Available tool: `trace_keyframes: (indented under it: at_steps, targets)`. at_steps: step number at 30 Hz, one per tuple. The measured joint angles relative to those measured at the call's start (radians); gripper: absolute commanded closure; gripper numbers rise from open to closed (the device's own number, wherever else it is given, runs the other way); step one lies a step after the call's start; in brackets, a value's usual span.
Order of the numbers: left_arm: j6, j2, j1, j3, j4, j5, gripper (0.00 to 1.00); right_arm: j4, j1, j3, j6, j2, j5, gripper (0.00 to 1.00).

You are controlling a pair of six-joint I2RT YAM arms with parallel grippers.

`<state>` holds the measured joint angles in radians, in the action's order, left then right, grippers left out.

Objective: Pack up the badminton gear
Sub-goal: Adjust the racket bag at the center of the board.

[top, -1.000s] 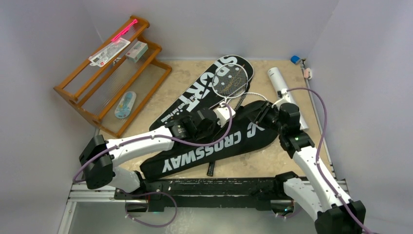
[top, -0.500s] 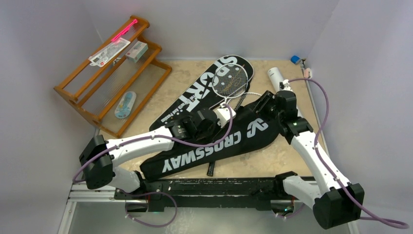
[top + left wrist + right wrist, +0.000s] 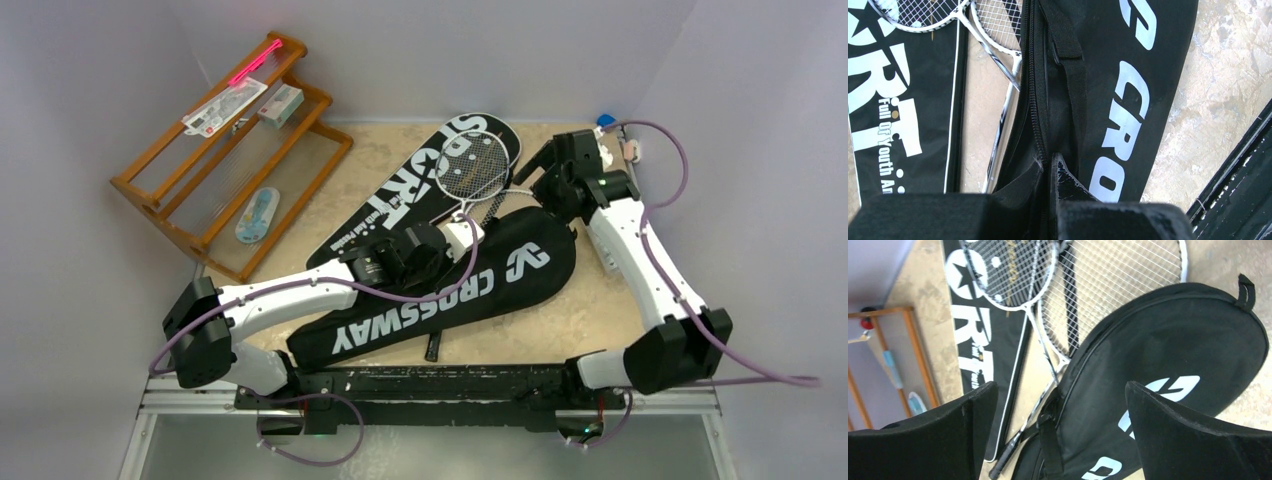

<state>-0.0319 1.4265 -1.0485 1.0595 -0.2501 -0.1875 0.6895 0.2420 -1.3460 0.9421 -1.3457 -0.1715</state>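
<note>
Right gripper, jaws now spread wide, has withdrawn from the CROSSWAY cover at frame centre toward the upper right, while the left gripper pinches its zip edge; rackets, upper centre, await packing.

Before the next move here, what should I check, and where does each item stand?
1. Left end effector shut on the CROSSWAY cover at its zipper edge: ok.
2. Right end effector open and empty: ok.
3. Rackets packed: not ok; both lie outside the covers.
4. CROSSWAY cover mouth open enough for a racket: cannot tell.
5. SPORT cover free of both arms: ok.
</note>
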Motion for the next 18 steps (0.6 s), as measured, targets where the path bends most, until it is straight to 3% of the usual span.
trace_keyframes:
  at_steps: [9,18]
  targets:
    - [0.0,-0.014,0.0,0.0,-0.009,0.0,1.0,0.167,0.0,-0.071,0.099,-0.116,-0.097,0.01]
    - [0.001,-0.024,-0.002,0.0,-0.019,0.002,1.0,0.263,0.0,-0.244,0.159,-0.36,-0.137,0.04]
